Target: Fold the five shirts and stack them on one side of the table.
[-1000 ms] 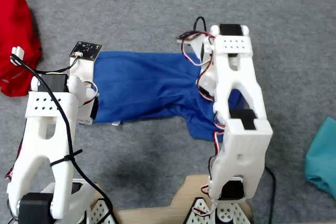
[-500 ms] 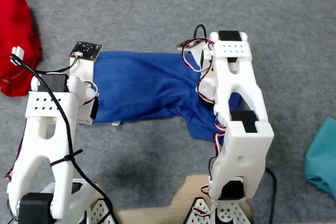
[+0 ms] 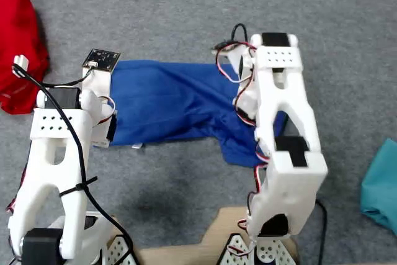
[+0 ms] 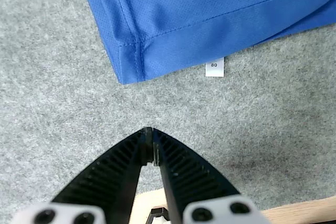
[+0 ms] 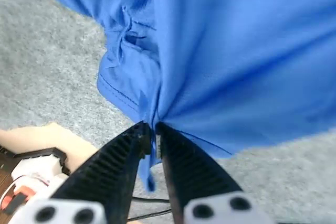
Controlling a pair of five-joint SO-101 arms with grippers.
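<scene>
High view: blue shirt (image 3: 167, 100) is laid out wide across the middle of the table (image 3: 347, 29), rumpled at its 4 o'clock end.
Red shirt (image 3: 18, 41): bunched at the 10 o'clock edge, unfolded.
Teal shirt (image 3: 381, 184): bunched at the 4 o'clock edge, partly cut off.
Left gripper (image 4: 149, 139): jaws are pressed together with nothing between them. It is hung over bare mat just beside the hem corner (image 4: 128, 66), at the blue shirt's 8 o'clock corner, and no cloth is touched.
Care label (image 4: 213, 67): white, poking out from under the hem near that corner.
Right gripper (image 5: 152, 129): jaws are clamped on a pinch of blue shirt at its 3 o'clock side, with cloth gathered into creases at the pinch.
Step in hand: judged as a tug to straighten the blue shirt's rumpled end. No folded stack is seen yet.
How to do it well: the pinched edge should be lifted just enough to clear the mat, then tugged gently so the rumpled end is straightened. The 8 o'clock corner is best pinned or gripped by the left gripper, whose jaws must be parted first. The pinch should be let go only once the cloth is laid flat.
Risk: the whole shirt may be dragged over the mat if that corner is left free.
</scene>
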